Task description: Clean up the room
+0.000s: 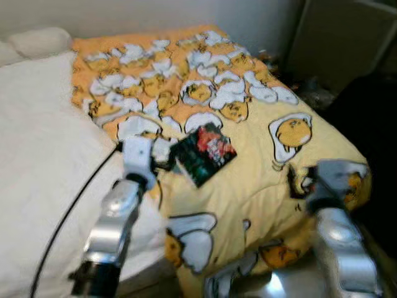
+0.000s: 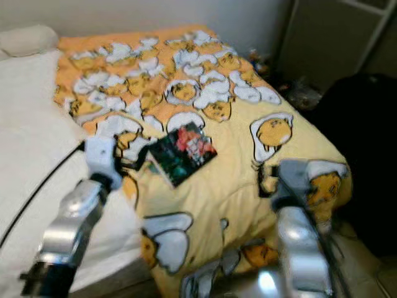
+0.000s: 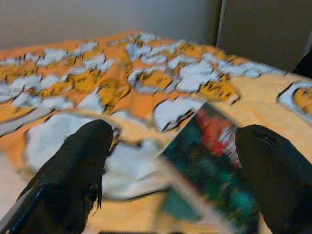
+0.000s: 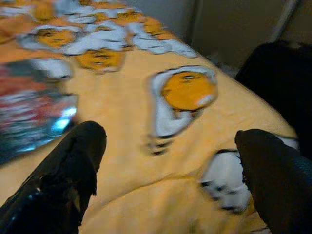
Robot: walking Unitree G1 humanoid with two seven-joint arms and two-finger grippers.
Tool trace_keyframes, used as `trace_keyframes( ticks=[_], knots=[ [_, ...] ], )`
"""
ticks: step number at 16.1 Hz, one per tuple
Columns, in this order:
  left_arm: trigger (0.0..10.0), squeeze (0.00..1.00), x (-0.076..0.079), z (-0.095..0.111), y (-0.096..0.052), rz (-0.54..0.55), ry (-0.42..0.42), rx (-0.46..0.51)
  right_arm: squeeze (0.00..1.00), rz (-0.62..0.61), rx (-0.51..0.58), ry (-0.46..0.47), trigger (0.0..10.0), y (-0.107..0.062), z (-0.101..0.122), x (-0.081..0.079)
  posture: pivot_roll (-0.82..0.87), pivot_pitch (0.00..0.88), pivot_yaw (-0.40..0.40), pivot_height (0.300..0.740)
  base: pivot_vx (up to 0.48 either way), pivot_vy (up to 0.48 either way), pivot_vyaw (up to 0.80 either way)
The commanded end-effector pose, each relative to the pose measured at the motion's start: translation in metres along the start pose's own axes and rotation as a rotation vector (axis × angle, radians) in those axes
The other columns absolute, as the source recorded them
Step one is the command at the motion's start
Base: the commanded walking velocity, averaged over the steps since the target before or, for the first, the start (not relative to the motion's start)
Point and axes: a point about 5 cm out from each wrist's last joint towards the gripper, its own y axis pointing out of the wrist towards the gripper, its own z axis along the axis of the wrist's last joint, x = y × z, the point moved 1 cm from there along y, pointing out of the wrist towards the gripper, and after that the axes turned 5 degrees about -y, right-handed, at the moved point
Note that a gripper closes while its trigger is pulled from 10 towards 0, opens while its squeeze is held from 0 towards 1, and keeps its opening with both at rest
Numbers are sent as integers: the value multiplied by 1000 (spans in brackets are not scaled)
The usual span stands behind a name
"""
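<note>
A bed with a yellow and orange egg-print duvet [image 1: 248,180] fills the space ahead. Its far edge meets a pale wall [image 1: 186,12], and its near corner drops off beside the right arm; past that corner stands a dark bulky shape [image 1: 366,124], too blurred to name, with a grey cabinet [image 1: 341,37] behind it. On the other side of the duvet lies a cream blanket [image 1: 43,155], with a pillow [image 1: 37,40] at its far end and a black cable [image 1: 74,198] running across it.

A dark green and red book [image 1: 203,153] lies flat on the duvet, roughly at its middle and tilted at an angle to its edges.

The left gripper [image 3: 170,165] hovers just beside the book's near corner, fingers spread apart with nothing between them; the book's corner sits in the gap ahead of the fingertips, not touched. The right gripper [image 4: 165,175] hangs over the duvet near its near corner, well apart from the book, fingers likewise spread wide and empty.
</note>
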Motion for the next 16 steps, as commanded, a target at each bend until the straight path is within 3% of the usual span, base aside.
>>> trace_keyframes(
  ticks=[1, 5, 7, 10, 16],
  knots=[
    [10000, 0, -2, -2, 0, 18, -10, -12, 0, 3, 27, -4, 10000, 0, 7, 3, -32, 0, 38, 740, 0, 0, 0],
    [10000, 0, -5, 2, -1, 6, 29, 15, 0, 20, 26, -11, 10000, 2, 6, 0, -16, 0, 28, 740, 0, 0, 0],
    [10000, 0, -4, 3, -1, -11, 27, 26, 0, 13, 21, 3, 10000, 2, 5, 1, -15, 0, 28, 740, 0, 0, -800],
    [10000, 0, -5, 5, 1, -21, 29, 31, 0, 2, 21, 2, 10000, 0, 4, 3, -22, 0, 40, 740, 275, 0, -752],
    [10000, 0, -6, 7, 6, -33, 37, 32, 0, -10, 24, -8, 10000, 0, 4, 5, -29, 0, 51, 740, 283, 0, 0]
  ],
)
